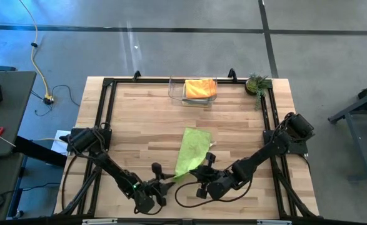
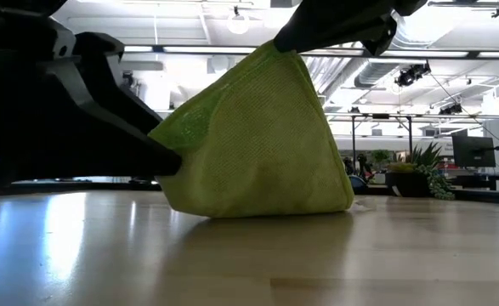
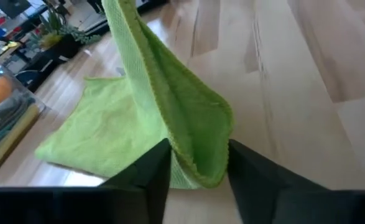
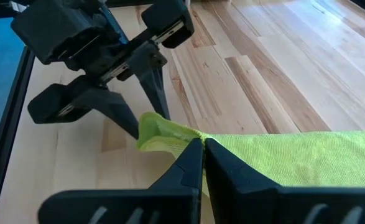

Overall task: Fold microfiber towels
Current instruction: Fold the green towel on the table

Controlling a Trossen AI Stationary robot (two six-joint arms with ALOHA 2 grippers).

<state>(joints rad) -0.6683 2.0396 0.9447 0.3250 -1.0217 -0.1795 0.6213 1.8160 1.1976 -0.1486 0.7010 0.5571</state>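
A lime green towel (image 1: pixel 191 149) lies on the wooden table near its front edge. Its far part is flat on the wood, and its near part is raised into a tent (image 2: pixel 258 136). My right gripper (image 1: pixel 203 170) is shut on the peak of the tent. My left gripper (image 3: pixel 199 171) stands low at the towel's near corner with its fingers open, one on each side of a folded bulge of cloth. An orange towel (image 1: pixel 200 87) tops a stack in the clear bin at the back. My left gripper has the towel's folded near corner (image 3: pixel 201 158) between its two fingers (image 3: pixel 154 174). Their inner faces meet the cloth, which still bulges unsqueezed. They come in nearly level from the table's near left. The corner's lower edge rests close to the wood. My right gripper pinches the towel's raised edge (image 4: pixel 188 138) between its shut fingers, slanting down from the near right. The cloth hangs from that point (image 2: pixel 275 47) in a sloping tent, with its lower part on the table.
The clear bin (image 1: pixel 178 94) stands at the far middle of the table, and a small potted plant (image 1: pixel 257 83) sits at the far right corner. Black rails (image 1: pixel 108 106) run along the table's sides. Bare wood lies between the towel and the bin.
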